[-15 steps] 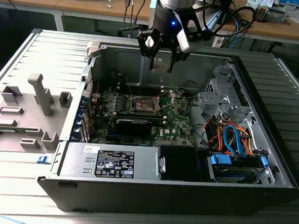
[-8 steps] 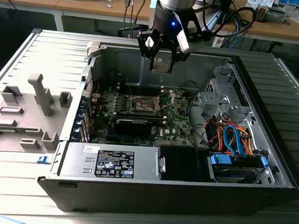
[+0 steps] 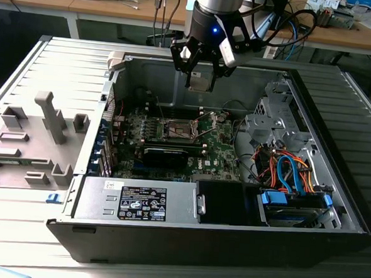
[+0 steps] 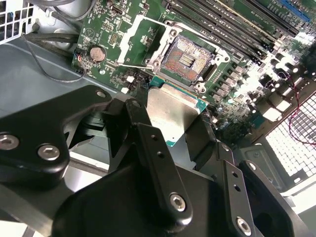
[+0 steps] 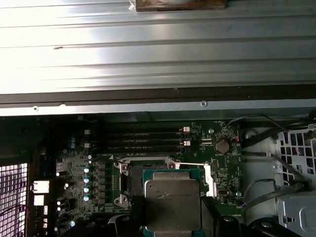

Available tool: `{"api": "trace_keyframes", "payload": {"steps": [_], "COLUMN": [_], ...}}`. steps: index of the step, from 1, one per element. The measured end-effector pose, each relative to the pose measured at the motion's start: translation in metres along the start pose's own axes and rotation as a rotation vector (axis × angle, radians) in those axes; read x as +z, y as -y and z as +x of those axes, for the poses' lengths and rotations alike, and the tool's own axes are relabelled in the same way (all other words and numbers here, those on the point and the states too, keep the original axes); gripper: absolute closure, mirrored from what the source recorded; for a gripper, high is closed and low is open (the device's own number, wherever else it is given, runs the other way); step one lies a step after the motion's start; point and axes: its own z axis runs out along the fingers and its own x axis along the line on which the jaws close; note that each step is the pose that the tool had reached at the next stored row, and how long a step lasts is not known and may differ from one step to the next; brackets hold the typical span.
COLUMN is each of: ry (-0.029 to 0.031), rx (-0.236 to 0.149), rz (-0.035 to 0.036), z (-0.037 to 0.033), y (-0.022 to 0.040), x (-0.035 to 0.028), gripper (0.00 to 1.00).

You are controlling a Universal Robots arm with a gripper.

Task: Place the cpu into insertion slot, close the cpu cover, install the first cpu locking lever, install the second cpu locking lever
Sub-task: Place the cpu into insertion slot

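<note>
Clamping the cpu (image 4: 170, 111) between its fingers, your gripper (image 4: 169, 122) hangs above the uncovered insertion slot (image 4: 190, 59), well apart.

Over the insertion slot (image 3: 178, 131) the way down is free: nothing lies between it and the cpu (image 3: 200, 83) gripped in the jaws above. The cpu cover (image 4: 127, 39) stands open at one side, leaving the slot's dark centre bare. The long black card (image 3: 165, 154) hems one edge, the memory rails (image 4: 222, 22) another. A cable bundle (image 3: 287, 170) and drive cage (image 3: 272, 119) crowd the exterior view's right, and the case wall (image 3: 239, 85) closes the back.
</note>
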Motion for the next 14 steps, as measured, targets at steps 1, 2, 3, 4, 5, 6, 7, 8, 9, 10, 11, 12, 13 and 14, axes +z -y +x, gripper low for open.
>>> {"api": "trace_keyframes", "payload": {"steps": [1, 2, 3, 4, 5, 6, 7, 8, 9, 10, 11, 12, 13, 14], "ry": [0.0, 0.0, 0.0, 0.0, 0.0, 0.0, 0.0, 0.0, 0.0, 0.0, 0.0, 0.0, 0.0, 0.0], "rx": [0.0, 0.0, 0.0, 0.0, 0.0, 0.0, 0.0, 0.0, 0.0, 0.0, 0.0, 0.0, 0.0, 0.0], "rz": [0.0, 0.0, 0.0, 0.0, 0.0, 0.0, -0.0001, 0.0, 0.0001, 0.0001, 0.0, 0.0, 0.0001, 0.0], "z": [0.0, 0.0, 0.0, 0.0, 0.0, 0.0, 0.0, 0.0, 0.0, 0.0, 0.0, 0.0, 0.0, 0.0], "y": [0.0001, 0.0002, 0.0004, 0.0005, 0.0007, 0.0009, 0.0012, 0.0014, 0.002, 0.0023, 0.0025, 0.0027, 0.003, 0.0032], "x": [0.0, 0.0001, 0.0002, 0.0002, 0.0003, 0.0004, 0.0005, 0.0005, 0.0007, 0.0008, 0.0009, 0.001, 0.0011, 0.0012], "gripper": [0.45, 0.45, 0.45, 0.45, 0.45, 0.45, 0.45, 0.45, 0.45, 0.45, 0.45, 0.45, 0.45, 0.45]}}
